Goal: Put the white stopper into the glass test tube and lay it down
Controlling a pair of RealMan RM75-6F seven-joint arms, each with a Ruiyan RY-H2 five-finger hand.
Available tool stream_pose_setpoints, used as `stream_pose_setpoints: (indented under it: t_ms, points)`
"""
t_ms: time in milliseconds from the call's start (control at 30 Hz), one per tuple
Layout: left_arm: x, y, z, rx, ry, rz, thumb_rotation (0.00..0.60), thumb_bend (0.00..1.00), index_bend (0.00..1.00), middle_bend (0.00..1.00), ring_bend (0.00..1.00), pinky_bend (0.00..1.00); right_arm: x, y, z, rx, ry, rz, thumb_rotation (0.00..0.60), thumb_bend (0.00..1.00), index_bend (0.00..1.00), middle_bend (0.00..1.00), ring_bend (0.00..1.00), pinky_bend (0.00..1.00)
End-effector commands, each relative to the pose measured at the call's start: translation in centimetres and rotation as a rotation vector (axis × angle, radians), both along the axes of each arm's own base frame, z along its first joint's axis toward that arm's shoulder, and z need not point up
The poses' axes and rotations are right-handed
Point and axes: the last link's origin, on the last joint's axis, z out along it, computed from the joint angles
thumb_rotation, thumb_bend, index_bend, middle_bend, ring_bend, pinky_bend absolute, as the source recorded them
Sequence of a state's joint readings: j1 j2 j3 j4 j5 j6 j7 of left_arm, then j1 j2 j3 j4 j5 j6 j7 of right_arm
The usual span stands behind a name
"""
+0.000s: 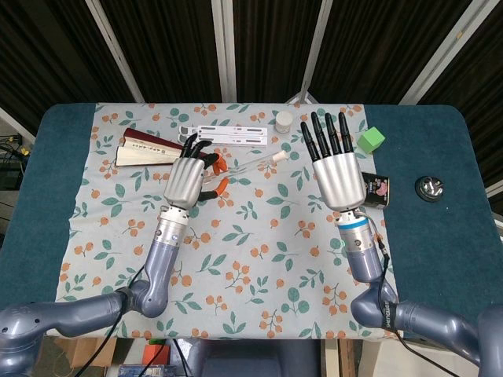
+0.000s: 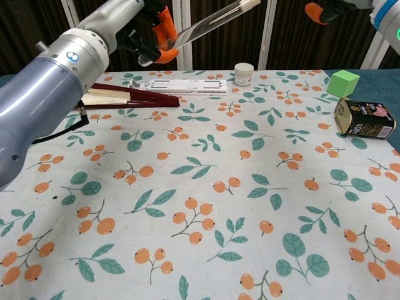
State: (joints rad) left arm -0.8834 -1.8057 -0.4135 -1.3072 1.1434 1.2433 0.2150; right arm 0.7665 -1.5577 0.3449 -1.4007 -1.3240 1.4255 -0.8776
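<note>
Glass test tube (image 1: pixel 250 166): held aloft over the tabletop (image 1: pixel 440 228), pinched at its lower end by the orange-tipped fingers (image 2: pixel 165 19) of the left hand (image 1: pixel 185 179); long axis slanting up and away to the right, white stopper (image 1: pixel 278 155) seated at the far end. Right hand (image 1: pixel 338 173): fingers spread and straight, holding nothing, well apart from the tube (left hand nearer). Tin can (image 2: pixel 364 119): label illegible.

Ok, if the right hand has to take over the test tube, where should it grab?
Probably mid-shaft of the glass test tube, closing across it from the right. The left hand holds the lower end and the white stopper caps the upper; the bare slanted middle is free. The right hand is open beside it.
</note>
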Motion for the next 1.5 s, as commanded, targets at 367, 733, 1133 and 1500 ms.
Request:
stream_pose_setpoints:
  t_ms: [367, 733, 1133, 1500]
  points:
    - [-5.3, -2.0, -0.6, -0.061, 0.189, -0.011, 0.6, 0.6, 0.64, 0.66, 0.18, 0.0, -1.5, 0.6, 1.6, -0.002, -0.046, -0.047, 0.6, 0.42, 0.0, 0.04, 0.0, 0.0]
    - [-7.2, -2.7, -3.5, -0.117, 0.272, 0.013, 0.6, 0.6, 0.64, 0.66, 0.19, 0.0, -1.9, 1.1, 2.1, 0.009, -0.059, -0.072, 0.6, 0.42, 0.0, 0.03, 0.0, 0.0]
    - [-9.0, -3.3, -2.7, -0.121, 0.256, 0.013, 0.6, 0.38, 0.49, 0.44, 0.16, 0.0, -2.4, 1.0, 2.3, 0.013, -0.078, -0.091, 0.6, 0.42, 0.0, 0.03, 0.0, 0.0]
    - [-9.9, -4.1, 0.6, -0.075, 0.18, 0.065, 0.6, 0.17, 0.2, 0.2, 0.05, 0.0, -3.2, 1.5, 2.3, 0.049, -0.143, -0.128, 0.6, 0.42, 0.0, 0.03, 0.0, 0.0]
